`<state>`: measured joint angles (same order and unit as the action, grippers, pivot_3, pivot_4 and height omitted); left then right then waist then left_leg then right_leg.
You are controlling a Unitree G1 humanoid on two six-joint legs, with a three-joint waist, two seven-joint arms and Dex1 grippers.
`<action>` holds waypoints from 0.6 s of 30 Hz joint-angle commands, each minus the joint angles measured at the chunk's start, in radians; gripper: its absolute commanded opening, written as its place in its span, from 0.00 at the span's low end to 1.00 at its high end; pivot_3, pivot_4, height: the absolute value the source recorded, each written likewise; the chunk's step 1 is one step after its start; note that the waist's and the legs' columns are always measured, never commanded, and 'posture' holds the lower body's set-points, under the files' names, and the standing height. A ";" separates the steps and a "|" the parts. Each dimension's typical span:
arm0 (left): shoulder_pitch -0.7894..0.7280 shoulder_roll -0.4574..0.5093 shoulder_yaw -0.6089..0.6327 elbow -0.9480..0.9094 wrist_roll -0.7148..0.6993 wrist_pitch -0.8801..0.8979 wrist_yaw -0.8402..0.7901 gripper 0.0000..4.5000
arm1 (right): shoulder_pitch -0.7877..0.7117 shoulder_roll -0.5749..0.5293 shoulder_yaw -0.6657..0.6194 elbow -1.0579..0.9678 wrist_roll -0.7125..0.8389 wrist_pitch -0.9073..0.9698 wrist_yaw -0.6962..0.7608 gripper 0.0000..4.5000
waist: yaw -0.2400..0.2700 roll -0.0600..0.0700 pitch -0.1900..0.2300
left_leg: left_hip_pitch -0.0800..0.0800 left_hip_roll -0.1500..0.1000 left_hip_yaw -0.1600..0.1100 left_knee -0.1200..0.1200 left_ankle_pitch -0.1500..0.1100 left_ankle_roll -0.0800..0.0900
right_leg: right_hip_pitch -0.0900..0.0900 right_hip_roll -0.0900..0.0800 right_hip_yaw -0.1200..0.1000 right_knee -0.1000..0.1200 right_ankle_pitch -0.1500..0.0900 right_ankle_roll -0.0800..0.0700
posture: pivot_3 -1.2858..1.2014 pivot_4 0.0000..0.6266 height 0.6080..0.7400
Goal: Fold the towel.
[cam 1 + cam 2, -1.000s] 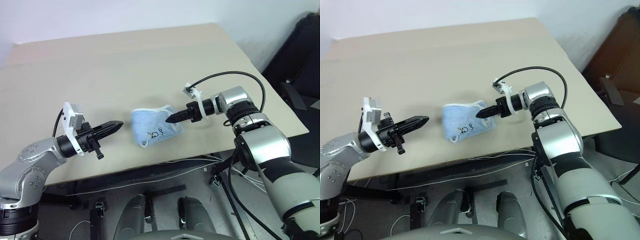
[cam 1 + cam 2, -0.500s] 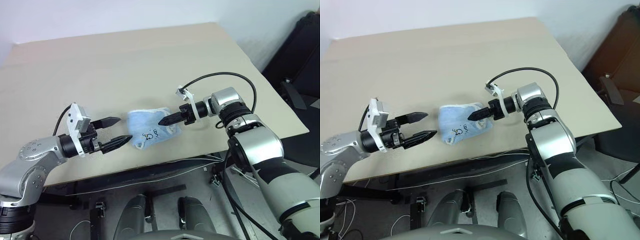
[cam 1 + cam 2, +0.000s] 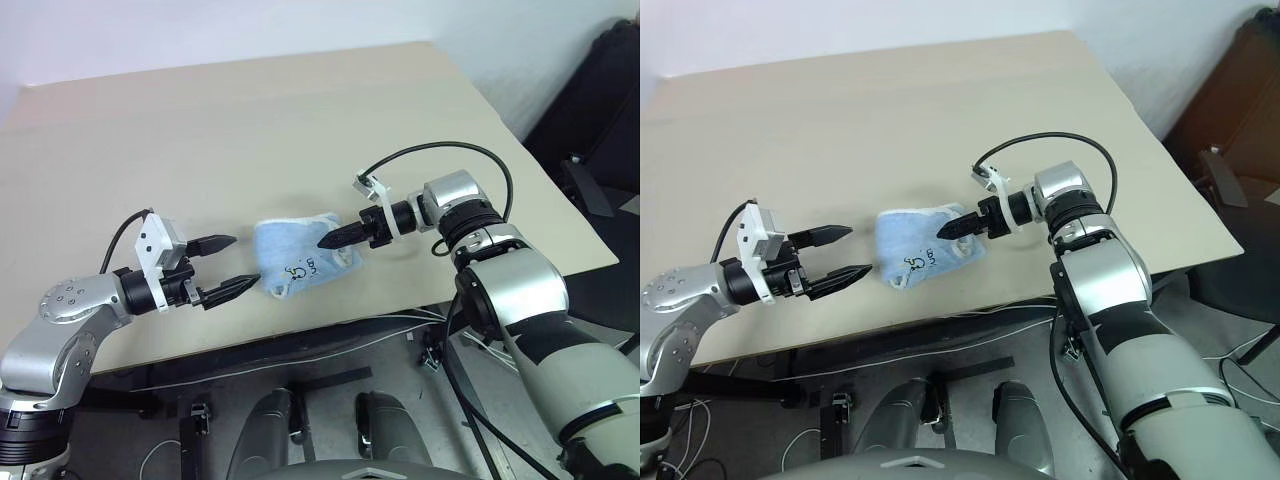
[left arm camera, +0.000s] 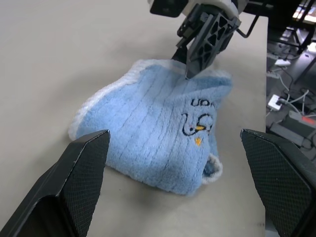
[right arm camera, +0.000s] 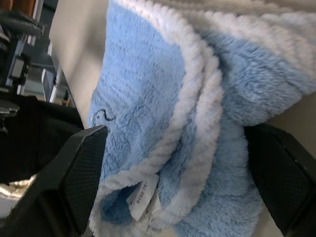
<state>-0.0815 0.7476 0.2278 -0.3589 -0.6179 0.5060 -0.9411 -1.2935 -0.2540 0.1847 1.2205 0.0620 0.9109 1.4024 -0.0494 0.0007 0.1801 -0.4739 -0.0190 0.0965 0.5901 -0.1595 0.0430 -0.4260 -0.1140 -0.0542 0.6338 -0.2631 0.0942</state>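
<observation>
Since a second ago, left gripper (image 3: 224, 266) has spread its jaws beside the towel (image 3: 302, 258).
Folded towel lies mid-table (image 3: 300, 120), long axis running between the grippers; right gripper (image 3: 327, 240) straddles its far edge, jaws wide. Left should take the near edge squarely.

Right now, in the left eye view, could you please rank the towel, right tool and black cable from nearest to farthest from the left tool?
1. towel, just right of the left tool.
2. right tool, on the towel's far side.
3. black cable, arching over the right wrist.
</observation>
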 commanded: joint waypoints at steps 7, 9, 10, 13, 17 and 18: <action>0.026 0.004 0.019 0.001 0.050 -0.042 0.036 1.00 | -0.007 0.012 -0.051 0.004 0.006 -0.053 -0.078 0.26 | 0.001 0.000 0.000 | 0.000 0.000 0.000 0.001 0.000 0.000 | 0.000 0.000 0.000 0.001 0.000 0.000 | 0.52 0.24 0.96; 0.035 0.003 0.019 -0.006 0.047 -0.042 0.036 1.00 | -0.016 0.006 -0.061 0.005 0.007 -0.062 -0.079 0.10 | 0.002 0.000 0.000 | 0.000 0.000 0.000 0.001 0.000 0.000 | 0.000 0.000 0.000 0.001 0.000 0.000 | 0.52 0.24 0.96; 0.041 0.008 0.013 -0.007 0.057 -0.044 0.037 1.00 | -0.018 0.005 -0.057 -0.001 0.003 -0.070 -0.069 0.03 | 0.002 0.000 0.000 | 0.000 0.000 0.000 0.001 0.000 0.000 | 0.000 0.000 0.000 0.001 0.000 0.000 | 0.52 0.24 0.96; 0.047 0.010 0.000 0.003 0.081 -0.054 0.038 1.00 | -0.016 0.003 -0.049 -0.028 0.001 -0.086 -0.036 0.00 | 0.002 0.000 0.000 | 0.000 0.000 0.000 0.001 0.000 0.000 | 0.000 0.000 0.000 0.001 0.000 0.000 | 0.52 0.24 0.96; 0.048 0.002 0.000 0.010 0.079 -0.057 0.033 1.00 | -0.030 -0.019 -0.104 -0.067 0.040 -0.137 -0.054 0.00 | 0.003 0.000 0.000 | 0.000 0.000 0.001 0.001 0.000 0.000 | 0.000 0.000 0.000 0.002 0.000 0.000 | 0.52 0.24 0.96; 0.047 0.001 0.000 0.013 0.078 -0.059 0.030 1.00 | -0.046 -0.033 -0.140 -0.076 0.066 -0.133 -0.061 0.00 | 0.004 0.000 0.000 | 0.000 0.000 0.000 0.001 0.000 0.000 | 0.000 0.000 0.000 0.002 0.000 0.000 | 0.52 0.24 0.96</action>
<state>-0.0364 0.7458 0.2168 -0.3390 -0.5398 0.4688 -0.9085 -1.2830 -0.2603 0.1000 1.1898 0.0807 0.7894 1.3446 -0.0458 0.0008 0.1802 -0.4742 -0.0189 0.0969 0.5912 -0.1592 0.0426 -0.4264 -0.1140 -0.0545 0.6359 -0.2628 0.0938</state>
